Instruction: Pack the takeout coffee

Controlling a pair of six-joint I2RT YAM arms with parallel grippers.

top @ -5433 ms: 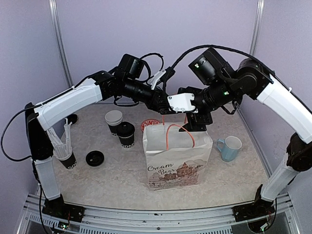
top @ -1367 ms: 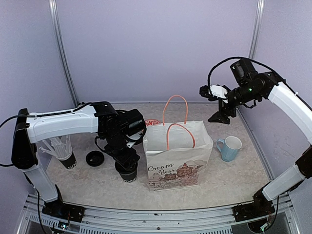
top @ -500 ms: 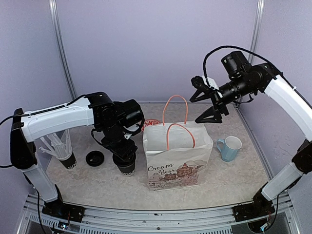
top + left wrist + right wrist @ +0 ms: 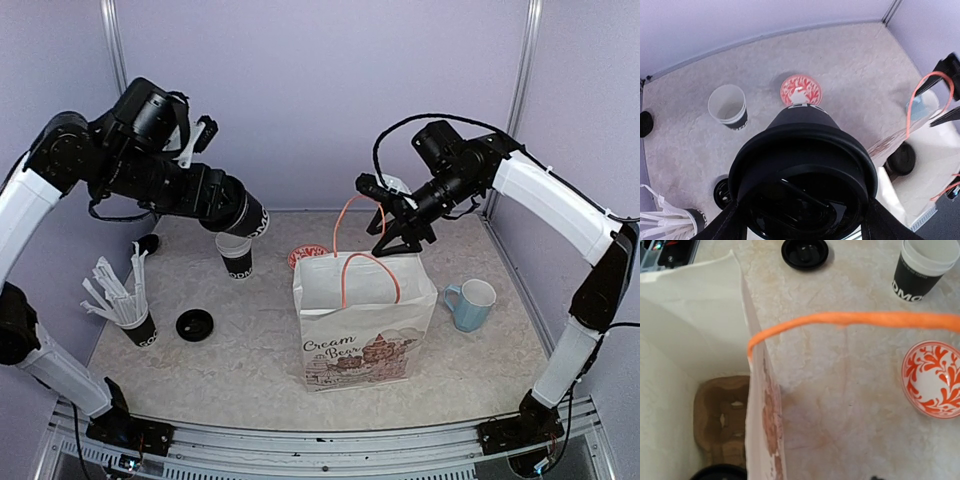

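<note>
One takeout coffee [image 4: 241, 221] is held aloft, pinched by the left fingers [image 4: 880, 227]; the right fingers [image 4: 398, 243] are spread at the bag handle [image 4: 865, 319].

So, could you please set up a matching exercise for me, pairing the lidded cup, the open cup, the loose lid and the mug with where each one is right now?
Things:
1. lidded cup
2. open cup
3. loose lid
4. mug

Places:
a. right of the bag
b. in the left gripper, off the table
c. lying flat by the straw cup
d. standing left of the dish

Pairs: 1-b, 2-d, 3-c, 4-a.
</note>
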